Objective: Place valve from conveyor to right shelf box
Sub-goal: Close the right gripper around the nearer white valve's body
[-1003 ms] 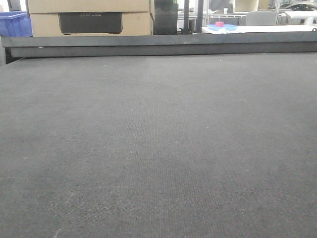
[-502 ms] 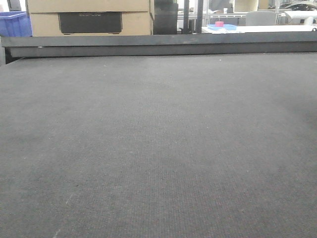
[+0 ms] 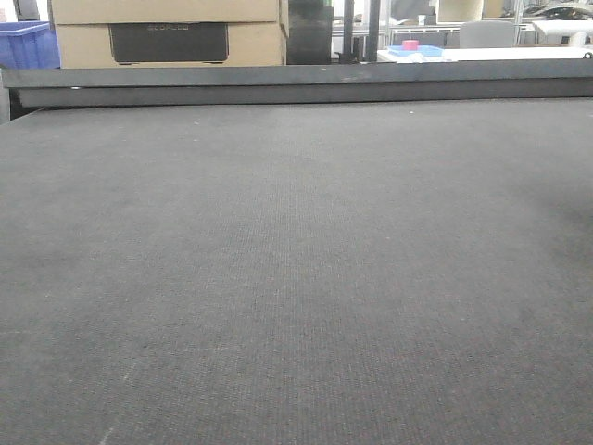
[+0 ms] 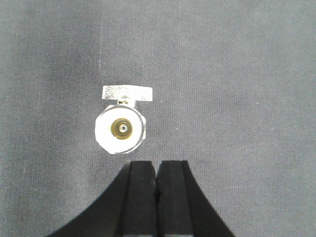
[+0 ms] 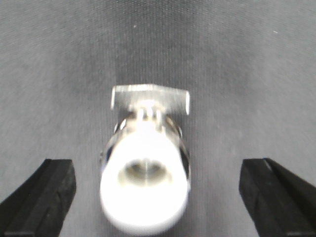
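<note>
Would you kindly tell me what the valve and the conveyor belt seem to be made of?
Valve: probably metal, shiny silvery plating, from its bright glare; its centre looks brassy. Conveyor: seemingly woven fabric, matt dark grey, fine weave visible.

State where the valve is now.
In the right wrist view, the valve lies on the belt, centred between the fingers of the open right gripper; the front view does not show it.

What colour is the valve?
The valve is silvery with a brassy centre, clearest in the left wrist view.
</note>
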Available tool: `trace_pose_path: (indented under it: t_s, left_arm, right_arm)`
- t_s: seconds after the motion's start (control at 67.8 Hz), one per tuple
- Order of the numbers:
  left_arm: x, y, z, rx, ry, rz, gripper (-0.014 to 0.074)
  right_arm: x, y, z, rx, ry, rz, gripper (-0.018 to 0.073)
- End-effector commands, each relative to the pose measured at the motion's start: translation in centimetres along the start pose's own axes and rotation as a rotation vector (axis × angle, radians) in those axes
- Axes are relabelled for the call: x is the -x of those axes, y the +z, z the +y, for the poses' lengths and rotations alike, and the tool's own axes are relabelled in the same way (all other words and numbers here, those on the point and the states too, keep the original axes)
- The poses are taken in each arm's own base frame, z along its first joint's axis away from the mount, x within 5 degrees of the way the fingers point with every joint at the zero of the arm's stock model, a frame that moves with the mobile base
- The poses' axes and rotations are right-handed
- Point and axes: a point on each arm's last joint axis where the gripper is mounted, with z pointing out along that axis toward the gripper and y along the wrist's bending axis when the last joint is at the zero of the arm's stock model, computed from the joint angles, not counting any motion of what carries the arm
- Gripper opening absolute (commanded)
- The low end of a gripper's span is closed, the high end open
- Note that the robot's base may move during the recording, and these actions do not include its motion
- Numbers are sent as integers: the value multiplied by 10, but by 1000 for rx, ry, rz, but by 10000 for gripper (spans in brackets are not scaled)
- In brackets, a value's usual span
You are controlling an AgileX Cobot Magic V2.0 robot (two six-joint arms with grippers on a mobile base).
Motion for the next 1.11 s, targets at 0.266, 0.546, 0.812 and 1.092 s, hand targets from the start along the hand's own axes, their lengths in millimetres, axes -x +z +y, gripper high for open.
trace_pose_path:
  t_s: [0.266,0.546,0.812,1.092]
  left_arm:
    - [3,-2,0,-7,-17,-21,-111]
    - [3,-2,-1,-15,-21,-23,-111]
    - [3,-2,-1,-15,-21,-23,-111]
    - [4,-2,-1,-16,-21,-33,-111]
  right_arm:
    - [12,42,-2,-5,-1,36,558]
    - [7,49,-2,-5,0,42,558]
    - [4,49,-2,-5,0,82,558]
    - [2,49,-2,-3,1,100,300]
